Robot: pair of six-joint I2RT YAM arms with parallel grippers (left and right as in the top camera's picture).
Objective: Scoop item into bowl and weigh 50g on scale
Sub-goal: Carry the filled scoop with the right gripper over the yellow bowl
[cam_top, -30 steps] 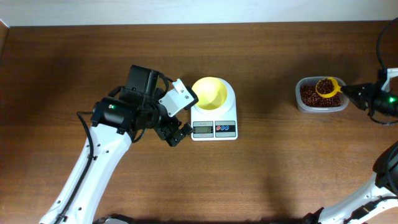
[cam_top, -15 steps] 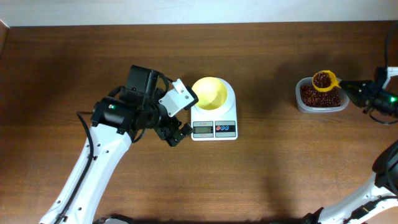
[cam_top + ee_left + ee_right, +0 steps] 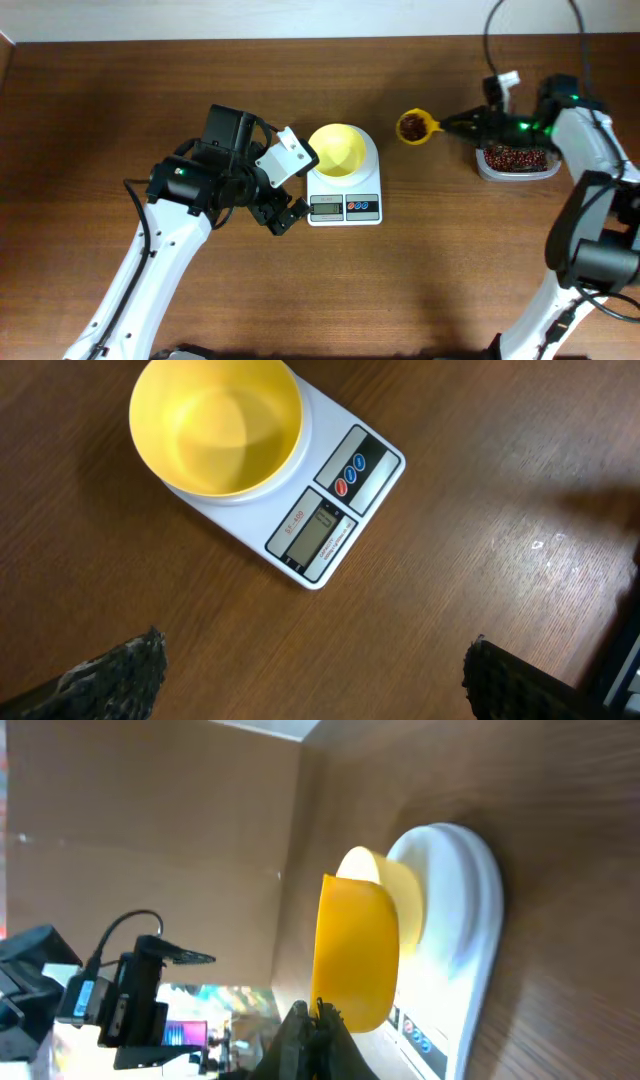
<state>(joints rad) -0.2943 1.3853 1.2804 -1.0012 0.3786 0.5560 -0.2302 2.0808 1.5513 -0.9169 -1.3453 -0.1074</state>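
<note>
On the dark wooden tabletop (image 3: 450, 270), the left claw (image 3: 284, 214) hangs just beside the front left corner of the flat white rectangular digital kitchen scale (image 3: 345, 208). It is spread wide and holds nothing; in the left wrist view its dark fingertips (image 3: 125, 675) stand far apart over bare wood. The small round pale yellow bowl (image 3: 337, 150) sits on the scale, behind the grey display and the coloured buttons, and its inside is empty. Further right, between the scale and the tub and apart from both, a yellow handled plastic scoop (image 3: 426, 125) carries a heap of small dark reddish-brown beans (image 3: 410, 126). The right claw (image 3: 470, 124) is pinching the scoop's handle, reaching in from the right. Beneath that arm, a clear rounded-rectangular plastic tub (image 3: 483, 168) rests on the tabletop near the right edge with more of the beans inside.
</note>
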